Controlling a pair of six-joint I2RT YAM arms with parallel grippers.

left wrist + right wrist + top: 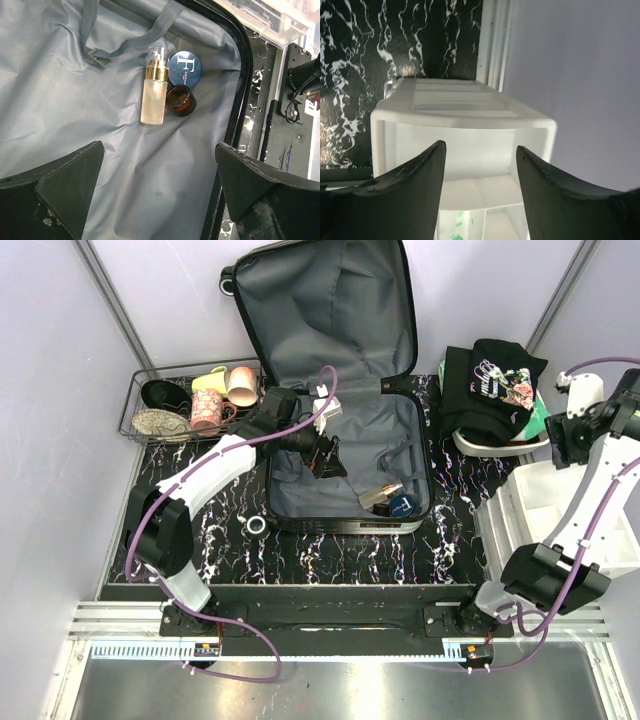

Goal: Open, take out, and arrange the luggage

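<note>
The luggage lies open at the table's middle, lid propped up at the back, grey lining showing. In its near right corner lie a clear spray bottle with a gold collar, a blue round tin and a brown jar; they show in the top view too. My left gripper hangs open and empty over the lining, short of those items. My right gripper is open and empty above a white bin at the far right.
A black wire basket with cups and bowls stands at the back left. Folded black clothes lie on a white bin at the back right. White divided bins stand at the right. A small ring lies in front of the suitcase.
</note>
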